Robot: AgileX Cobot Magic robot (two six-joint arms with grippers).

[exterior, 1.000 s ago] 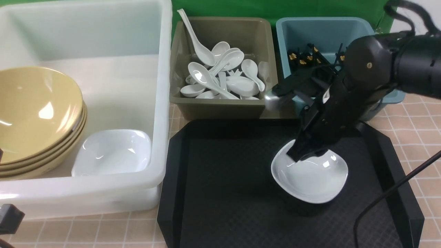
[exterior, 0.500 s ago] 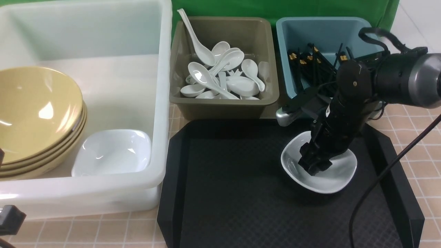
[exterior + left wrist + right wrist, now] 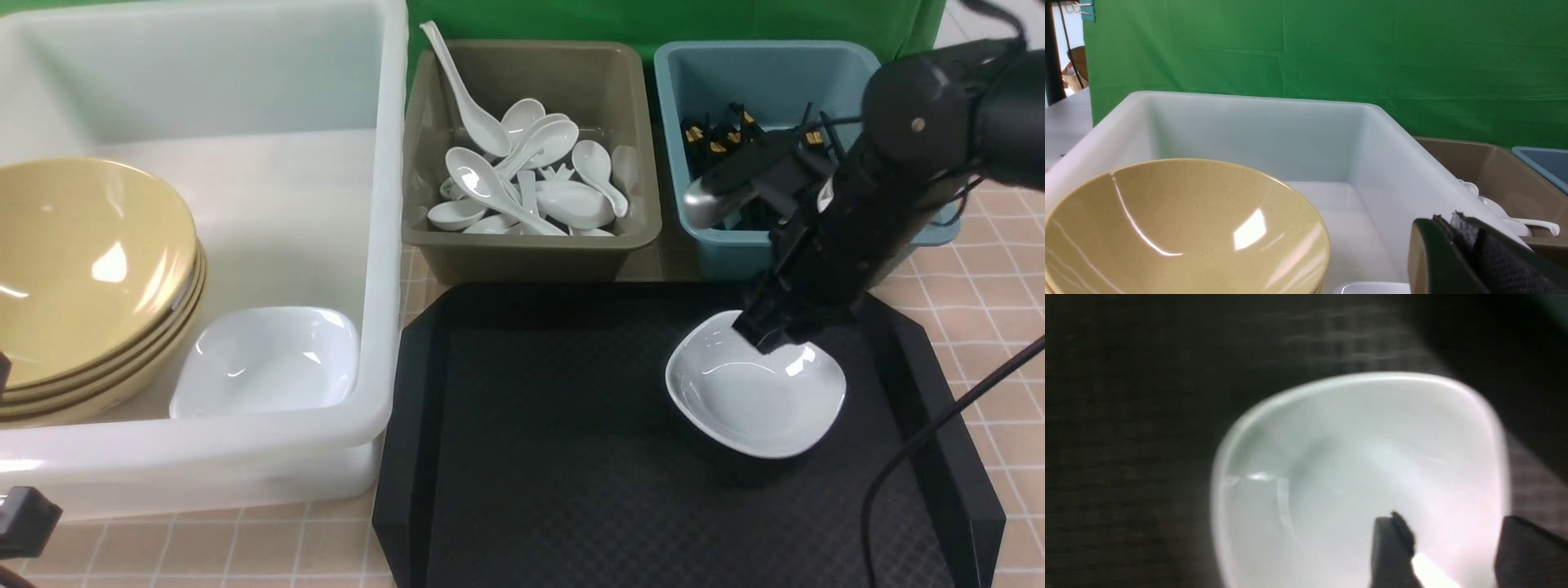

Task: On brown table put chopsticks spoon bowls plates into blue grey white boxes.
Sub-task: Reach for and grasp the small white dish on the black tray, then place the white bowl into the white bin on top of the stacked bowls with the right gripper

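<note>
A small white plate (image 3: 755, 400) lies on the black tray (image 3: 555, 457); it also fills the right wrist view (image 3: 1355, 457). My right gripper (image 3: 763, 335) hangs just above the plate's far rim, open, with one finger over the dish and the other outside the rim (image 3: 1453, 547). My left gripper (image 3: 1453, 228) is shut and empty, raised beside the white tub (image 3: 384, 245). The tub holds stacked yellow bowls (image 3: 82, 253) and another white plate (image 3: 265, 359). The grey box (image 3: 531, 253) holds several white spoons (image 3: 522, 180). The blue box (image 3: 735, 245) holds black chopsticks (image 3: 727, 135).
The black tray has raised sloping edges and sits on the brown tiled table (image 3: 980, 269), in front of the grey and blue boxes. A black cable (image 3: 939, 441) crosses the tray's right side. A green backdrop (image 3: 1331, 53) stands behind the boxes.
The plate shifted a little to the right on the tray. My right gripper then rose and drew back from inside the dish to above its far rim. The left arm has not moved.
</note>
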